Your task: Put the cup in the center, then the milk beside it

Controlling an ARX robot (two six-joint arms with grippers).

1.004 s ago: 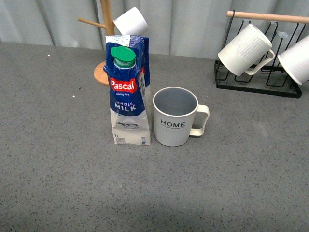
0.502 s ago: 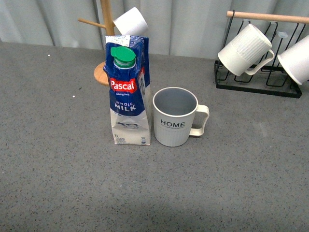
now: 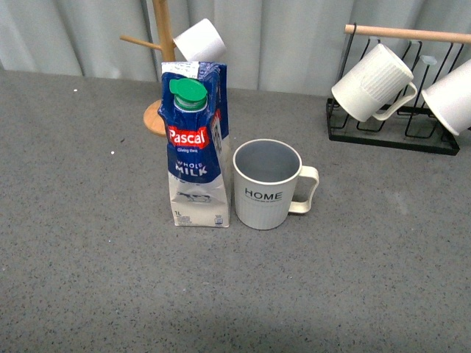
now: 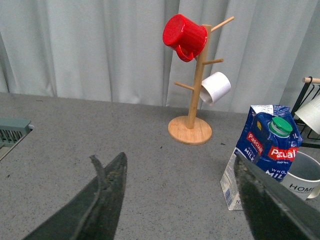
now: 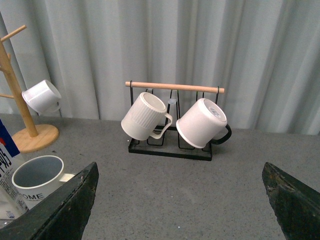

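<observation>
Both task pieces already stand together near the middle of the table [image 3: 88,279]: the cup [image 3: 268,184] upright with its HOME lettering toward me and its handle pointing to the table's right edge, the milk [image 3: 197,147] upright just beside it on the left-edge side, the two touching or nearly so (I cannot tell which from the front view). I judge the placing done, so the step in hand is a clean retreat: I would keep both arms high and well apart from the pair, since the tall carton looks easy to tip with a sideways brush. My left end effector [image 4: 175,200] is about half open, still opening, and empty, and my right end effector [image 5: 180,200] is spread wide and empty; only the dark inner faces of the fingers show at the frame edges, so their tips are cut off. Neither arm appears in the front view. Behind, the wooden mug tree [image 3: 163,66] is cropped there at the top, and the black rack [image 3: 390,129] of white mugs runs off the side.
</observation>
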